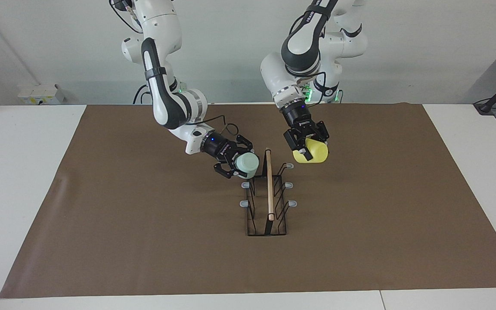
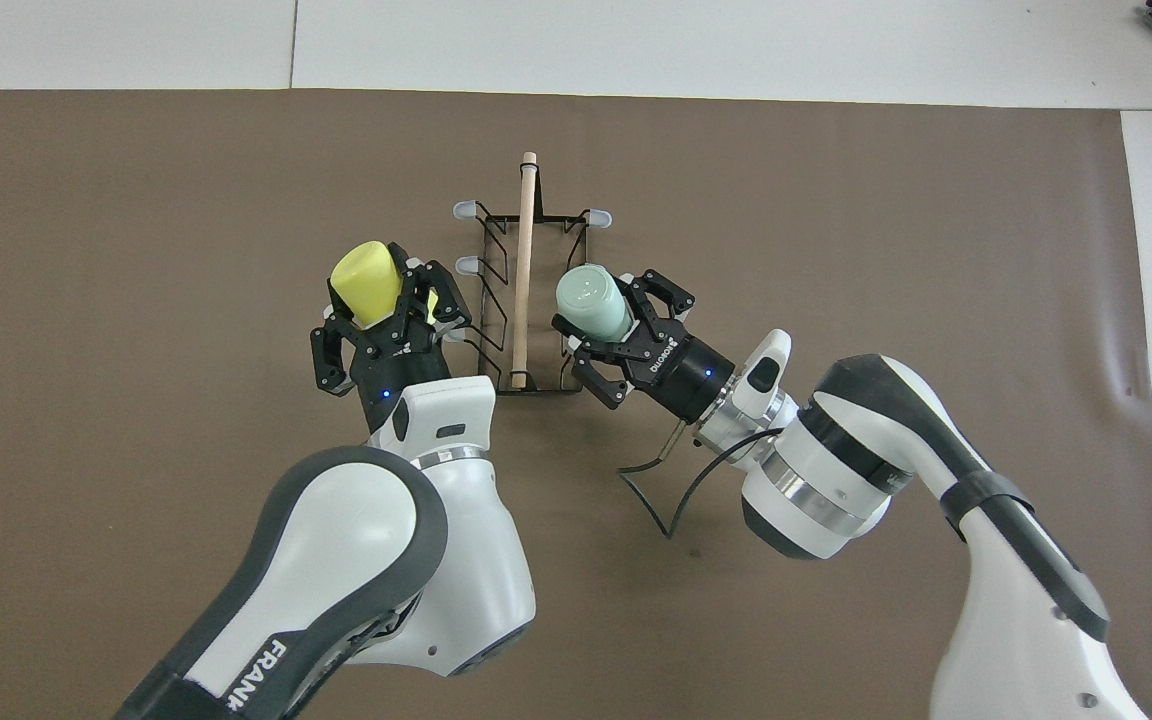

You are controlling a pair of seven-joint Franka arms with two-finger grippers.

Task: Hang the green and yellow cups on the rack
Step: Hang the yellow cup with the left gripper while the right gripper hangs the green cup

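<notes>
Cups clamped in both jaws, green cup [image 1: 247,164] right, yellow cup [image 1: 312,151] left, flanking my rack [image 1: 268,202] at twelve o'clock; next, seating each on a prong.

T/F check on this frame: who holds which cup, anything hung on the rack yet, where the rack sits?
1. The left gripper holds the yellow cup. True.
2. The right gripper is empty. False: it is shut on the green cup.
3. A cup already hangs on the rack. False: the green cup is over a prong but still gripped; the yellow cup is held in the air beside the rack.
4. The rack stands on the brown mat. True.
5. The yellow cup lies on the mat. False: it is held up, clear of the mat.
</notes>
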